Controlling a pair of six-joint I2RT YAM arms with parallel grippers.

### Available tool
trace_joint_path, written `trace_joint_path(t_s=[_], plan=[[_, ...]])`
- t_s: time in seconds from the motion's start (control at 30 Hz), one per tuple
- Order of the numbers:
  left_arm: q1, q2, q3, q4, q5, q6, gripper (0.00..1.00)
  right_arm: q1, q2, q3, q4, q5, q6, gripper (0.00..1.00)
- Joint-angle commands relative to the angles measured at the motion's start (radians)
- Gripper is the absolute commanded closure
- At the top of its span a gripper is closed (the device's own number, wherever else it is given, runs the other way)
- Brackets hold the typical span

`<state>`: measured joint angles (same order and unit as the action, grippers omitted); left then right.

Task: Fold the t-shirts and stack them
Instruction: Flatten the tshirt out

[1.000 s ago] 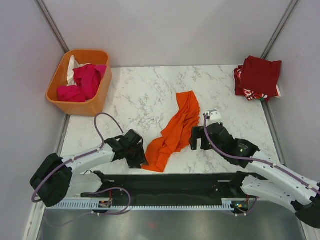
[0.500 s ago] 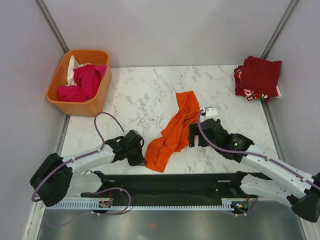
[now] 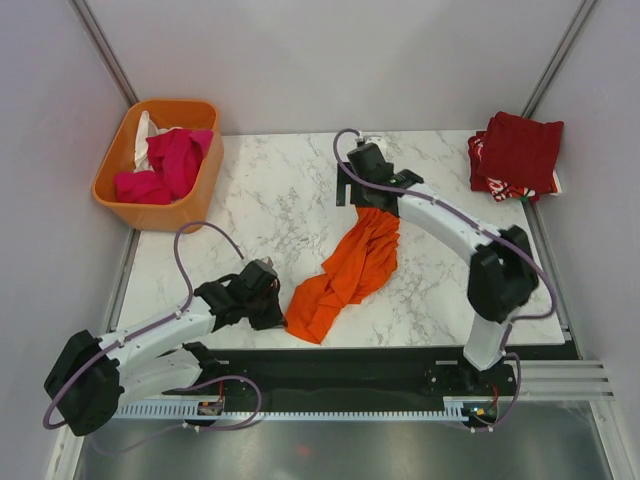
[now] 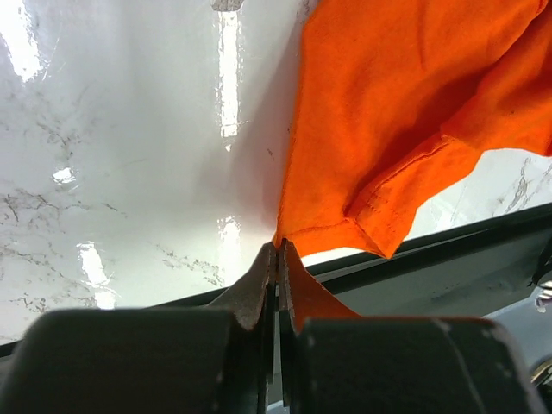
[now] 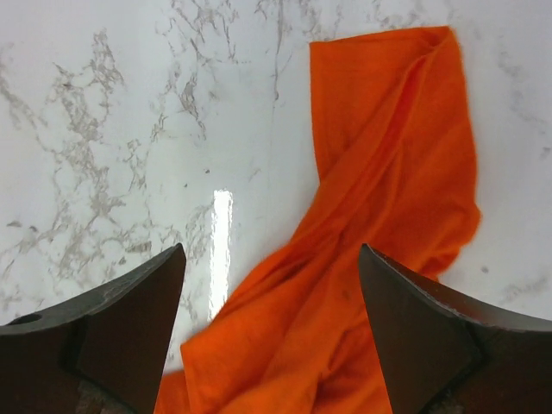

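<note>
Left arm: laid low over the near-left part of the desk, with the forearm angled toward the middle and a purple cable looped above it.
Left end effector: closed tight, with the near hem corner of the orange t-shirt pinched between its jaws; in the left wrist view the left end effector is seen with orange cloth caught at the tips.
Right arm: raised from its base at the near right and reached far across the desk, with the wrist turned down over the shirt's far end.
Right end effector: spread wide and holding nothing; in the right wrist view the right end effector is seen with the shirt lying beneath its jaws.
Orange t-shirt: laid crumpled in a long diagonal strip at the middle of the desk, from near left to far right.
Other t-shirts: a magenta one and a white one are heaped in the orange basket at the far left; a dark red one is stacked on a red-and-white patterned one at the far-right corner.
Surface: white marble-patterned and glossy, with light glare seen on it in the wrist views.
Room: closed in by plain grey panels on three sides.
</note>
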<state>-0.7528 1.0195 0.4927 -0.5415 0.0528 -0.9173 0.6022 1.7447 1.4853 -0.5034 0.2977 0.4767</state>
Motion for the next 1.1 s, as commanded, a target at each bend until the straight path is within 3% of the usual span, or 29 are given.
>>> trace_joint_path(t_s=[0.0, 0.13, 0.4, 0.5, 0.8, 0.83, 1.07], plan=[[0.000, -0.030, 0.000, -0.009, -0.030, 0.055, 0.98, -0.007, 0.189, 0.153, -0.079, -0.130, -0.033, 0.11], [0.000, -0.042, -0.025, -0.008, -0.039, 0.060, 0.98, 0.037, 0.330, 0.191, -0.080, -0.218, -0.038, 0.15], [0.000, -0.036, -0.036, 0.012, -0.036, 0.078, 0.98, 0.028, 0.401, 0.187, -0.086, -0.078, -0.055, 0.21], [0.000, -0.041, -0.040, 0.014, -0.038, 0.080, 0.98, 0.008, 0.426, 0.196, -0.086, -0.066, -0.064, 0.29], [0.000, -0.036, -0.048, 0.015, -0.048, 0.077, 0.98, -0.004, 0.444, 0.133, -0.084, -0.074, -0.070, 0.84], [0.000, -0.032, -0.046, 0.015, -0.047, 0.077, 0.98, -0.005, 0.447, 0.127, -0.077, -0.080, -0.070, 1.00], [0.000, -0.032, -0.037, 0.012, -0.038, 0.080, 0.98, -0.005, 0.443, 0.185, -0.052, -0.117, -0.087, 1.00]])
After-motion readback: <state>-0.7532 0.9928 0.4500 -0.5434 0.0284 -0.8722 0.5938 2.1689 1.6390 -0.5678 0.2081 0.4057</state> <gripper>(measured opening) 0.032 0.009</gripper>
